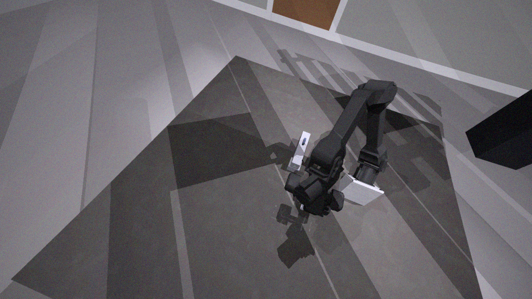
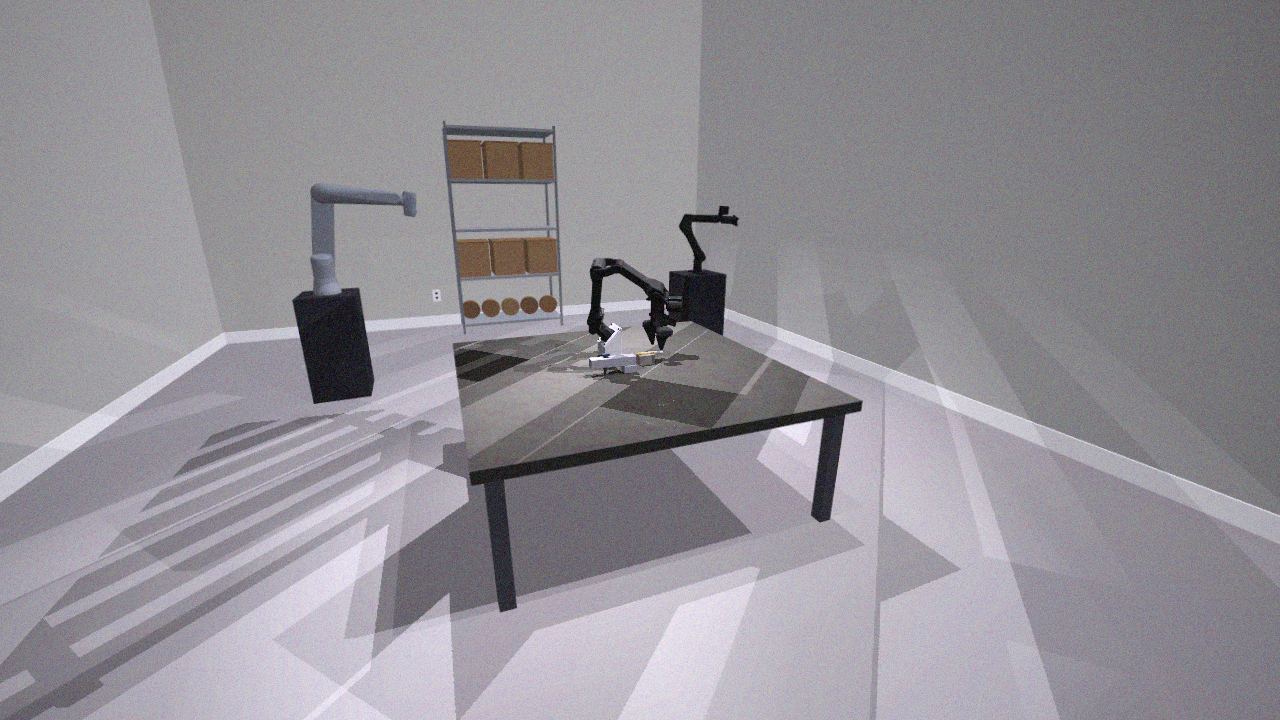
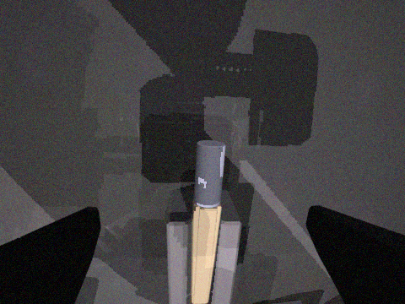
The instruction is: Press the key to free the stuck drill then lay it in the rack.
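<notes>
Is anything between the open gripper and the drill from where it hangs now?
Nothing visible stands between them. In the wrist view the gripper is wide open and holds nothing, and the drill lies straight ahead between the fingers. Two grey blocks flank its tan shaft closely; the grey cylinder end sticks out free.

Dark table, shelf rack with cardboard boxes, grey arm on black pedestal
</notes>
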Robot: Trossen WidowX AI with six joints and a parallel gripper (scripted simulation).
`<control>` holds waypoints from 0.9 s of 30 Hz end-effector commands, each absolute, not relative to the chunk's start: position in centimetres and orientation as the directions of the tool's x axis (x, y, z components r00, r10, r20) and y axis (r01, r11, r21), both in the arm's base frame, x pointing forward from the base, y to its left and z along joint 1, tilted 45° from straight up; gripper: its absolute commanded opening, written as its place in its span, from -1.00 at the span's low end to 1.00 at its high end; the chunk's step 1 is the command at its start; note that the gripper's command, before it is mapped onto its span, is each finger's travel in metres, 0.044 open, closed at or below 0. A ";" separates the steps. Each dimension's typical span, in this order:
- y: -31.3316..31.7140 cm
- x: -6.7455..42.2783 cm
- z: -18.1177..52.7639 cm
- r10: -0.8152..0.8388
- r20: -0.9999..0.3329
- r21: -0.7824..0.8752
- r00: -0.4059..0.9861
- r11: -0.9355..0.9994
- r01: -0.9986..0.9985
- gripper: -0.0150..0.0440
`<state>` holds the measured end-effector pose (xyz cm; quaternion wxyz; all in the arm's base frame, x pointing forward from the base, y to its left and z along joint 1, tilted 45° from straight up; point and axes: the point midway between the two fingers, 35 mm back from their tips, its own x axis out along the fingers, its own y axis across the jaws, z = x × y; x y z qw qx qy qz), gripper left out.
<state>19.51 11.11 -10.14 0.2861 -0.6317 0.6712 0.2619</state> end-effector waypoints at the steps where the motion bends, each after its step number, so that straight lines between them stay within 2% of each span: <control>1: 12.5 19.7 -8.9 -0.694 -0.719 -0.014 -0.038 0.069 -0.998 1.00; 6: 12.9 20.2 -9.9 -0.677 -0.736 -0.025 0.000 0.027 -0.999 1.00; 10: 18.1 22.9 -13.1 -0.542 -0.814 -0.128 0.208 -0.182 -0.975 1.00; 14: 24.0 25.1 -15.2 -0.371 -0.837 -0.266 0.402 -0.365 -0.892 1.00; 20: 30.6 26.6 -16.0 -0.170 -0.800 -0.429 0.575 -0.507 -0.748 1.00; 27: 38.1 26.8 -15.5 0.063 -0.687 -0.611 0.723 -0.589 -0.529 1.00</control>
